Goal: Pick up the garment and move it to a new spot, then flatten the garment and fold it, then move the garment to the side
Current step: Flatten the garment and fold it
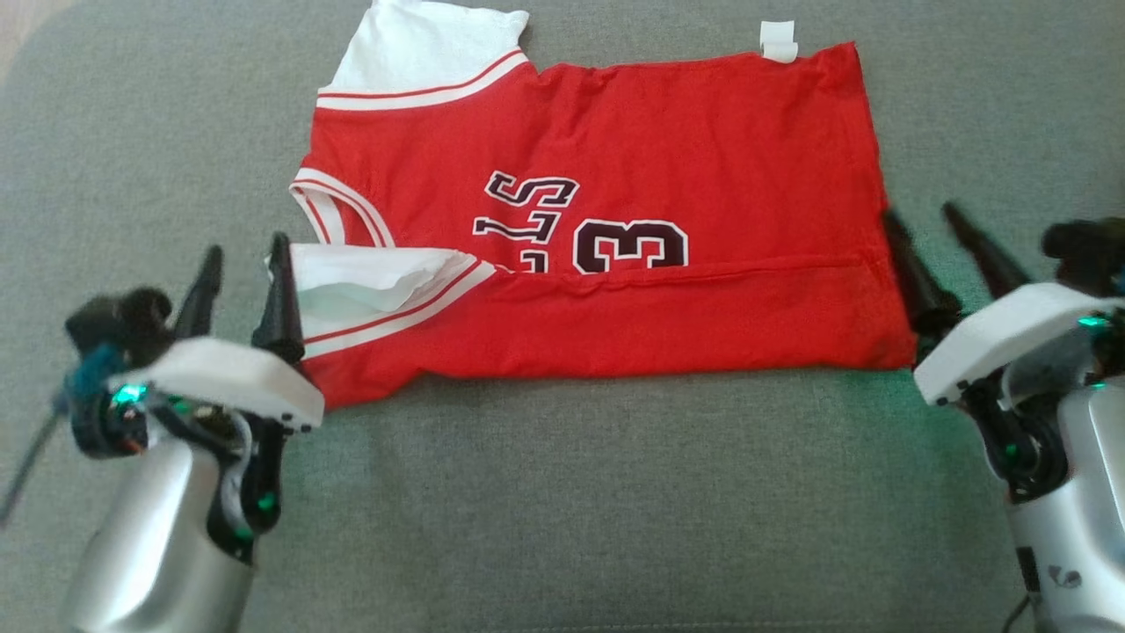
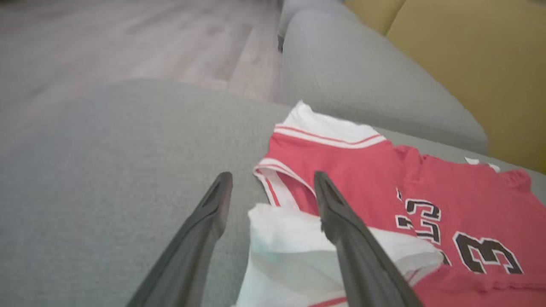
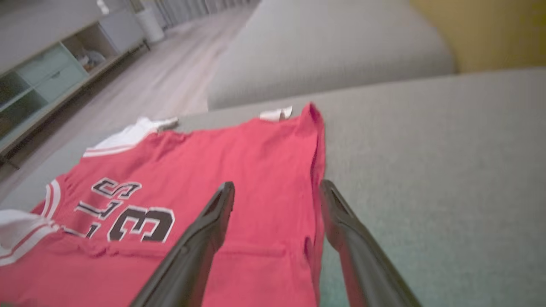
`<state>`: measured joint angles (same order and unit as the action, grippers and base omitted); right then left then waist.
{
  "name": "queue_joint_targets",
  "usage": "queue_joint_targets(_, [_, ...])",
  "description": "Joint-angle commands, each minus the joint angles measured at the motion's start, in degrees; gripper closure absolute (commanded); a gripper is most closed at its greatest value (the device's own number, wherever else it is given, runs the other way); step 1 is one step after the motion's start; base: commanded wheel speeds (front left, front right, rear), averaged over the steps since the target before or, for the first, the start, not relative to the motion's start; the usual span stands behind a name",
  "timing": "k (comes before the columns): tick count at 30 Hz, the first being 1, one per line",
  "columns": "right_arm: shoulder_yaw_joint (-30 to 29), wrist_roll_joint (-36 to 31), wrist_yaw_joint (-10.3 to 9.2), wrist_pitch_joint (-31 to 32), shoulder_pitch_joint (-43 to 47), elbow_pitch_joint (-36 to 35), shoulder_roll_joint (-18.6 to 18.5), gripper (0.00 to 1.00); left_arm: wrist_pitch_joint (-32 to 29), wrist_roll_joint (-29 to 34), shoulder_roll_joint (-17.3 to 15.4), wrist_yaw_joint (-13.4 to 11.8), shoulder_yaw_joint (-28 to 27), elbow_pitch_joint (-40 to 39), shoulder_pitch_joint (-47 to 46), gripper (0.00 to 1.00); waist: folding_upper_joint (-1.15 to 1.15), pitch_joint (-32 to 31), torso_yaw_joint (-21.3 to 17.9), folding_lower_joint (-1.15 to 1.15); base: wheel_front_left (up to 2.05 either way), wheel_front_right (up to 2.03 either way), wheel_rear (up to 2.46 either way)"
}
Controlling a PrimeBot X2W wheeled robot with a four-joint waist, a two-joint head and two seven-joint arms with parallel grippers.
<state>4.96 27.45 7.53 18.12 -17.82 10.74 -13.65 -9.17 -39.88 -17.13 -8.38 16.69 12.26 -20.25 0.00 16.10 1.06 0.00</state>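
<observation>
Left gripper [image 1: 246,246] sits at the lower left, at the sleeve end of the red jersey [image 1: 615,149]. Its fingers are spread wide with nothing clamped. In the left wrist view they straddle the white sleeve [image 1: 378,281], which lies loose and rumpled between them.

Right gripper [image 1: 918,214] sits at the hem end, fingers also apart and empty. In the right wrist view one finger hangs over the red cloth and the other over the grey sofa cushion [image 1: 562,492], so the jersey's side edge runs between them.

Jersey position: flat on the cushion, lengthwise across your view, collar end to your left. The near long edge is turned up over the body in a strip that hides the lower part of the printed number. A white label [image 1: 778,41] pokes out at the far hem corner.

Judgement: one gripper at each end of the turned strip suits a two-handed lengthwise fold, so you are partway through folding. The far half is not yet folded.

Watch the near sleeve. It bunches at the fold's left end and could leave that corner lumpy.
</observation>
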Motion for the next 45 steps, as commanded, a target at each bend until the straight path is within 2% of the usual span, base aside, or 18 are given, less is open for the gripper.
queue_joint_targets(1, [0.9,-1.3,-0.04,-4.8,0.3,-2.3,-1.3,0.00,4.5,2.8,-1.3,-1.0,-2.1,-2.8,-0.1,0.00,0.00,-0.2,0.0,0.00,0.00,0.00,0.00])
queue_joint_targets(3, [1.2,-3.0,-0.04,-10.5,1.1,-2.7,-1.1,0.00,10.7,6.8,-1.3,-2.2,-1.6,-4.1,1.1,0.00,0.00,-0.5,-0.1,0.00,0.00,0.00,0.00])
queue_joint_targets(4, [1.1,-6.0,-0.04,-15.4,2.0,-3.6,-1.0,0.00,16.3,10.1,-1.1,-3.2,-0.9,-5.3,2.3,0.00,0.00,-0.8,-0.1,0.00,0.00,0.00,0.00])
queue_joint_targets(8, [0.4,-11.4,-0.04,-21.3,4.2,-6.4,0.7,0.00,22.7,14.5,-0.8,-4.4,-0.5,-6.6,4.2,0.00,0.00,-1.5,-0.4,0.00,0.00,0.00,0.00])
queue_joint_targets(16, [-0.1,-17.3,-0.04,-24.3,12.5,-13.9,5.1,0.00,24.1,20.7,-0.5,-6.2,-0.1,-7.9,10.3,0.00,0.00,-3.1,-0.9,0.00,0.00,0.00,0.00])
queue_joint_targets(21, [-0.3,-17.5,-0.04,-23.6,16.2,-15.3,7.5,0.00,24.1,21.2,0.5,-6.6,-0.7,-8.0,13.2,0.00,0.00,-3.5,-1.6,0.00,0.00,0.00,0.00])
queue_joint_targets(25, [0.0,-17.3,-0.04,-23.3,16.7,-15.6,8.1,0.00,24.2,20.9,1.0,-6.3,-1.1,-7.2,14.0,0.00,0.00,-3.6,-1.8,0.00,0.00,0.00,0.00])
queue_joint_targets(35, [-0.3,-14.2,-0.04,-21.2,17.3,-14.6,8.4,0.00,23.8,19.3,2.0,-4.2,-1.4,-4.0,13.2,0.00,0.00,-3.8,-1.4,0.00,0.00,0.00,0.00])
queue_joint_targets(45, [-2.7,-10.3,-0.04,-12.9,14.5,-4.7,4.4,0.00,13.0,10.2,3.7,4.3,-0.1,6.6,5.9,0.00,0.00,-1.1,0.2,0.00,0.00,0.00,0.00])
